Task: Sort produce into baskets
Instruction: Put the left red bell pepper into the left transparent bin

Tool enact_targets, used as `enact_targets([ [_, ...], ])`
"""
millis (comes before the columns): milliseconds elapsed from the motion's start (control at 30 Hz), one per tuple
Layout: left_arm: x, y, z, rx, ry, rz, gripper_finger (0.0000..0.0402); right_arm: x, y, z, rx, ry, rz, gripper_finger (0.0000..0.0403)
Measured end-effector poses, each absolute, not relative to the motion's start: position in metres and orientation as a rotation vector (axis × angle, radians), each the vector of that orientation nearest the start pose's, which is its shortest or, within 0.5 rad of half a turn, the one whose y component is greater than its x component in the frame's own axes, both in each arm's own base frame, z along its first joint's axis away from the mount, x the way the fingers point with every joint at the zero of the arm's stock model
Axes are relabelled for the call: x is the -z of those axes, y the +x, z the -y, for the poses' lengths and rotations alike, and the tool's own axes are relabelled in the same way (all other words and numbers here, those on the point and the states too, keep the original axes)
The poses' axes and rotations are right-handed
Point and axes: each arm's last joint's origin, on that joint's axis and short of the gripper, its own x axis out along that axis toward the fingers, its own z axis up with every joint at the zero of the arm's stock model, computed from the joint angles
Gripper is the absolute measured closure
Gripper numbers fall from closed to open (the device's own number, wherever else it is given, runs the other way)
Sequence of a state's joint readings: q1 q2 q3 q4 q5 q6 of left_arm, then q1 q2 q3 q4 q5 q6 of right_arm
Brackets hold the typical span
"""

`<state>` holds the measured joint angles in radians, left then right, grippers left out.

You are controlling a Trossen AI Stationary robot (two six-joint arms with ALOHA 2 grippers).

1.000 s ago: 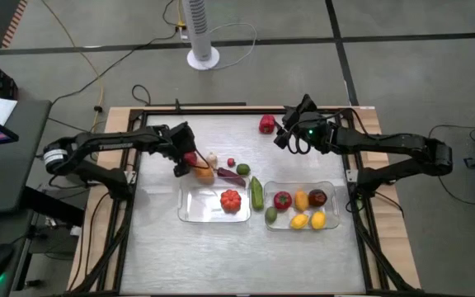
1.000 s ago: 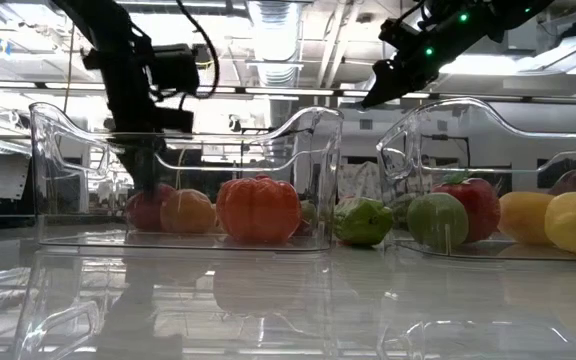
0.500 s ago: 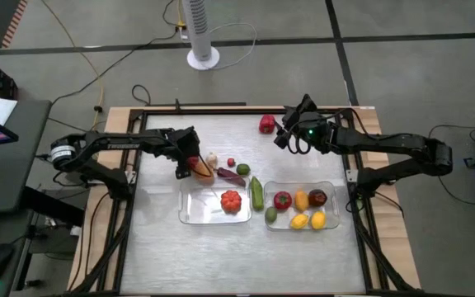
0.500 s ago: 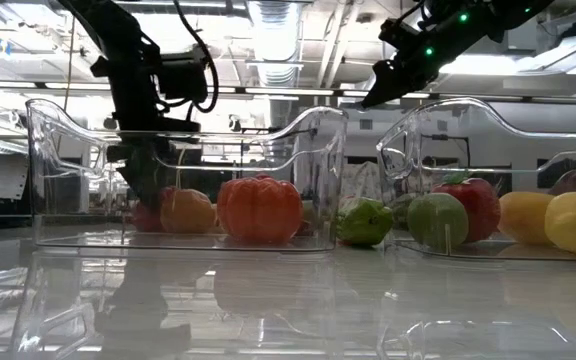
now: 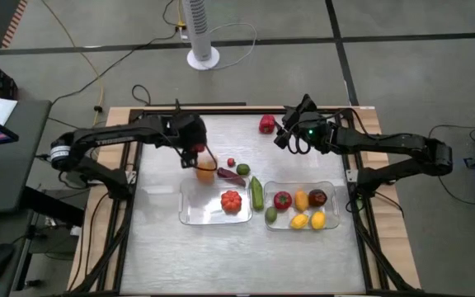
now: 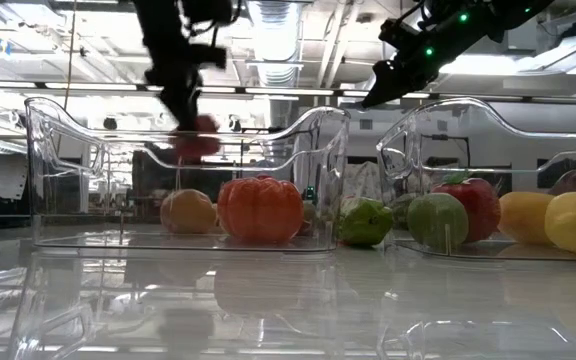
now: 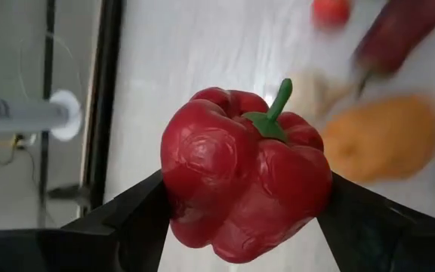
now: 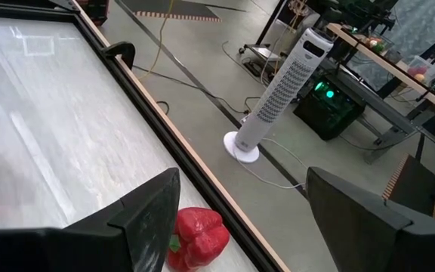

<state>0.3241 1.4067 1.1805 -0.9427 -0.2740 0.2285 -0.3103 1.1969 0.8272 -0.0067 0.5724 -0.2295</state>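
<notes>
I'm holding a red bell pepper [image 7: 246, 175] clamped between the left gripper [image 5: 193, 151]'s two fingers, lifted clear of the bench [image 5: 159, 239]. From overhead the gripper is hanging just beyond the far edge of the left basket [image 5: 190, 212], over an orange fruit [image 5: 205, 172] lying at that rim. At bench height I'm seeing the pepper raised near the top of the basket's wall.

That left basket is carrying an orange ribbed tomato-like piece [image 5: 232, 200]. A long green cucumber [image 5: 256, 193] is lying on the bench between the two baskets, with a dark purple piece [image 5: 231, 175], a small green fruit [image 5: 242, 169] and a tiny red one [image 5: 231, 162] beside it toward the far edge.

The right basket [image 5: 331, 224] is holding red, yellow, dark and green pieces.

I'm keeping the right gripper [image 5: 285, 137] near the bench's far edge with its fingers spread and nothing between them; a second red pepper [image 5: 266, 124] is sitting just beside it.
</notes>
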Motion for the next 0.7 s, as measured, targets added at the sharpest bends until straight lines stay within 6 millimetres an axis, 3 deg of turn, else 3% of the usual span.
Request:
enact_targets([
  [167, -0.306, 0.266, -0.073, -0.222, -0.024, -1.057, 0.0126, -0.283, 0.242, 0.094, 0.821, -0.276, -0.49, 0.009],
  [367, -0.31, 0.277, -0.034, 0.018, -0.209, -0.993, 0.0126, -0.283, 0.242, 0.094, 0.821, -0.27, -0.487, 0.009],
  [700, -0.308, 0.279, 0.025, -0.02, -0.118, -1.011, 0.0125, -0.283, 0.242, 0.094, 0.821, -0.27, -0.488, 0.009],
])
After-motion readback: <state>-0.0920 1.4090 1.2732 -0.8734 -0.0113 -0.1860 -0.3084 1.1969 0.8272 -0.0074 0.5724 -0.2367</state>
